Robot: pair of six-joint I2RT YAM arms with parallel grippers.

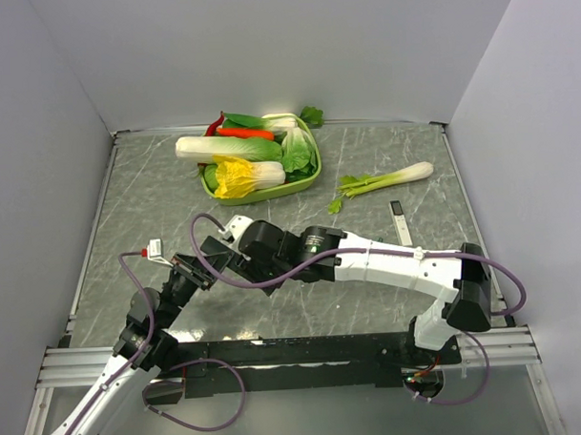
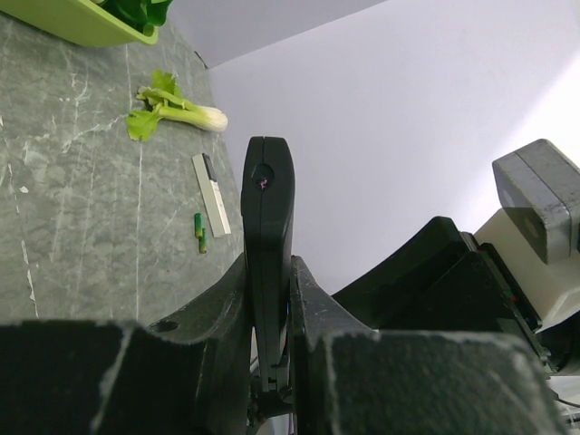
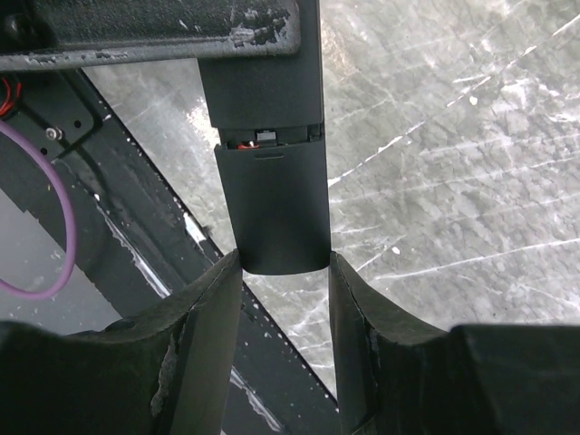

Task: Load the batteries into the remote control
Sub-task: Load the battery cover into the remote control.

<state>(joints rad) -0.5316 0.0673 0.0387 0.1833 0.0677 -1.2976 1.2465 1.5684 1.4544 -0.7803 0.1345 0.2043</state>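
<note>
The left gripper is clamping the slim black plastic remote control aloft at 8 o'clock, steadying it while the right gripper is pinching its back cover; small green cylindrical batteries are lying at 3 o'clock.

Grey marbled table: green tray, celery, white device, batteries.

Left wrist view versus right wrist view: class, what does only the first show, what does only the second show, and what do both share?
Only the left wrist: green batteries beside a slim white device, a leafy stalk, and a green tray's corner. Only the right wrist: the back of the remote control, its cover slid partly open, gripped by the right gripper, and a purple cable. Both: the remote control, clamped in the left gripper, and the marbled table.
</note>
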